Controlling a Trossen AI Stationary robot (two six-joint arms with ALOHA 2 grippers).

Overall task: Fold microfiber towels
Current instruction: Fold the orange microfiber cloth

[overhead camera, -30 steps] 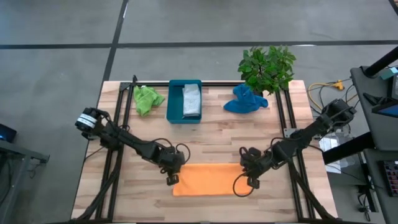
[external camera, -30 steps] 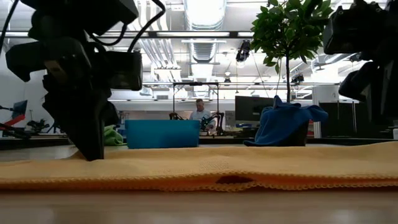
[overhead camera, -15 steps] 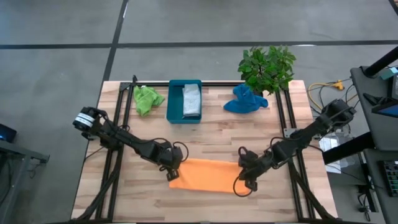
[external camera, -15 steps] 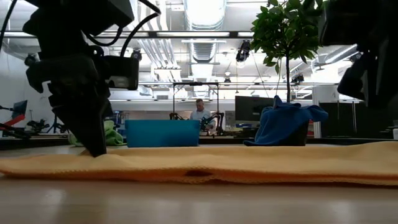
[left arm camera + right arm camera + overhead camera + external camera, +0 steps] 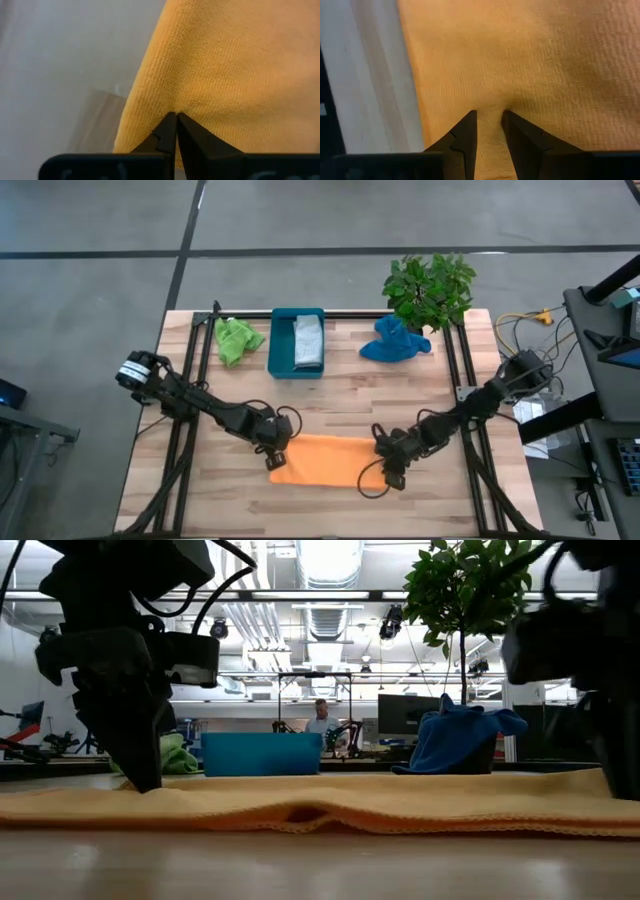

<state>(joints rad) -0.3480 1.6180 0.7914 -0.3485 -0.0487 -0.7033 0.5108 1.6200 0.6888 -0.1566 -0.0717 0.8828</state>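
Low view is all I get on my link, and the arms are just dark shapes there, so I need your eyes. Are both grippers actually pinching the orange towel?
Observer: No. In the left wrist view the left gripper is shut on the edge of the orange towel.
Operator: And the other one?
Observer: In its wrist view the right gripper has its fingers apart over the same cloth, pinching nothing.
Operator: Where do they sit on the towel?
Observer: From above, at opposite ends: left gripper, right gripper.
Operator: Anything in the teal tray?
Observer: A folded grey towel lies inside the teal tray.
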